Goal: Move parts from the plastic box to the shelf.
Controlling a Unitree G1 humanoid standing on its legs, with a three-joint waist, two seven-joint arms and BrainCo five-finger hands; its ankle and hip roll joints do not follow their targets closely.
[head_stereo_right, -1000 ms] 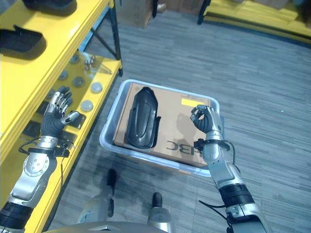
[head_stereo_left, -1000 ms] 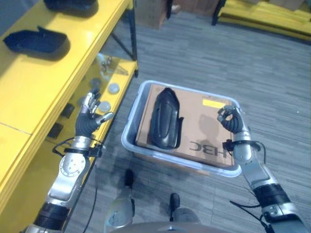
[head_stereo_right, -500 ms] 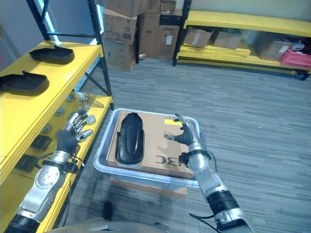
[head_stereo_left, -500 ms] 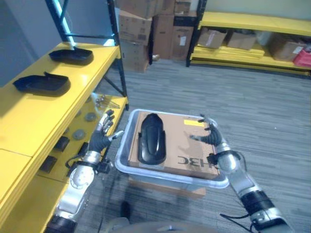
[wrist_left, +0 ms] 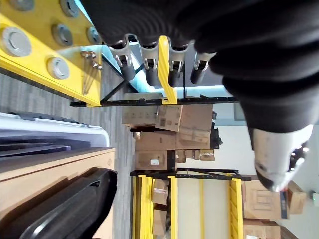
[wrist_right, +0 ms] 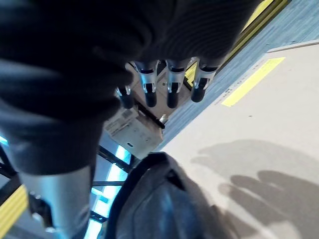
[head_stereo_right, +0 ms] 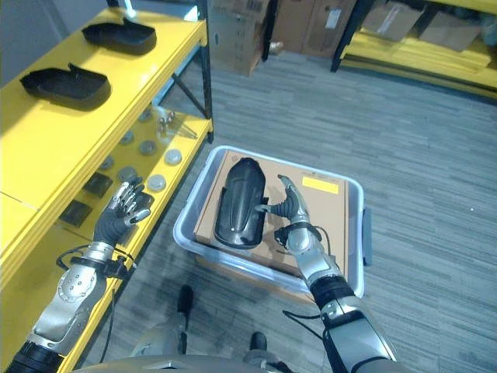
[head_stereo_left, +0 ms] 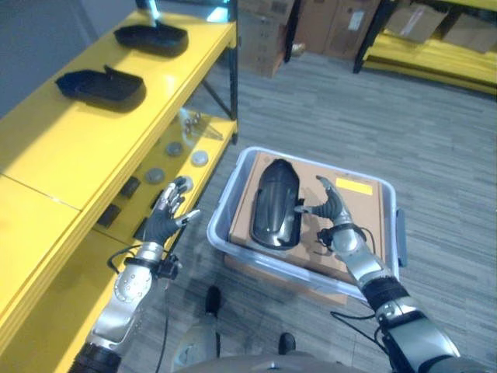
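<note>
A long black moulded part (head_stereo_left: 278, 203) lies on brown cardboard (head_stereo_left: 365, 214) inside the grey plastic box (head_stereo_left: 226, 218) on the floor. My right hand (head_stereo_left: 331, 211) hovers open above the cardboard, just right of the part, its thumb reaching toward the part's edge. In the right wrist view the part (wrist_right: 164, 204) lies past the straight fingers (wrist_right: 172, 94). My left hand (head_stereo_left: 165, 219) is open, fingers spread, between the box and the yellow shelf (head_stereo_left: 70, 140). Two black parts (head_stereo_left: 101, 84) (head_stereo_left: 151, 37) rest on the shelf's top level.
The shelf's lower level (head_stereo_left: 167, 167) holds round metal discs and small dark blocks. A black upright post (head_stereo_left: 234, 93) stands at the shelf's corner. Cardboard boxes (head_stereo_left: 268, 35) and another yellow rack (head_stereo_left: 427, 47) stand at the back. Grey carpet surrounds the box.
The camera has tilted down and shifted. My right hand has moved left across the cardboard, closer to the black part. The left hand stays open beside the shelf.
</note>
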